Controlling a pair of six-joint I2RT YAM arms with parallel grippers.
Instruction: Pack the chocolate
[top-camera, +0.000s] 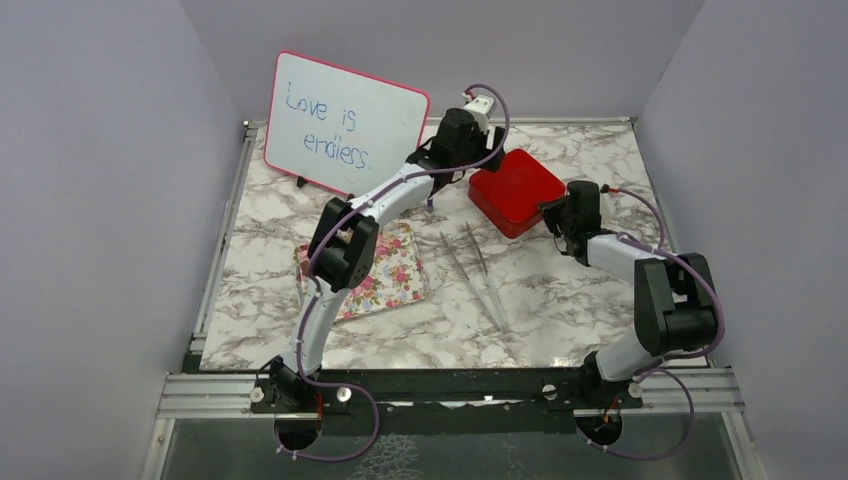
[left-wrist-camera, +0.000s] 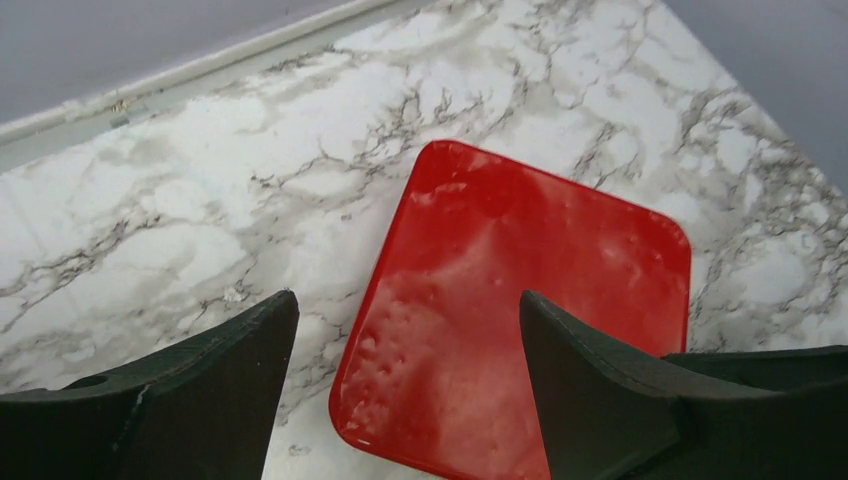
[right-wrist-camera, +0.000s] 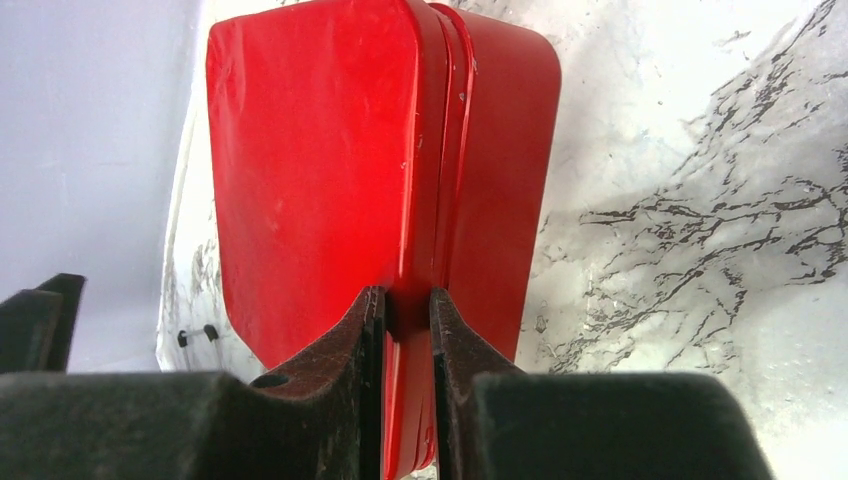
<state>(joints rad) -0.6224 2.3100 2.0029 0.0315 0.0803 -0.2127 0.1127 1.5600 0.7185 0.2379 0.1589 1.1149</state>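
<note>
No chocolate shows in any view. The red square box (top-camera: 515, 190) lies closed on the marble table at the back right. It also shows in the left wrist view (left-wrist-camera: 520, 320) and the right wrist view (right-wrist-camera: 330, 180). My left gripper (top-camera: 478, 165) hangs open above the box's left part, its jaws wide apart and empty (left-wrist-camera: 408, 296). My right gripper (top-camera: 555, 212) is shut on the box's near right edge, its fingers pinching the rim where lid and base meet (right-wrist-camera: 405, 292).
A pink floral tray (top-camera: 390, 270) lies at the left centre, partly under my left arm. Long metal tweezers (top-camera: 478, 270) lie in the middle of the table. A whiteboard (top-camera: 345, 125) with writing stands at the back left. Walls close in the table.
</note>
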